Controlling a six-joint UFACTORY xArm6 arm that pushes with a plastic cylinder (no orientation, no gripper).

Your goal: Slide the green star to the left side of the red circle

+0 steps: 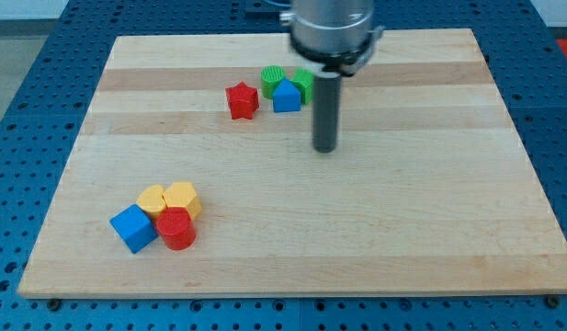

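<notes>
No jaws here: my tip [325,148] sits just below-right of the small green plastic star [303,81]. Light, rigid, likely slippery; push its far side toward the red plastic circle [176,228].

Arm at the view's top centre, rod straight down

The arm enters from the view's top edge, a little right of centre, and only its last section shows: a broad, rounded grey metal housing, cut off by the frame above. Beneath the housing sits a darker collar, and from that collar the straight dark rod descends upright, with no visible tilt to either side. My tip [325,149] is the rod's blunt lower end, sitting in the upper middle of the view, directly below the housing. The rod is uniform in width along its whole visible length, and nothing is attached to it.
</notes>
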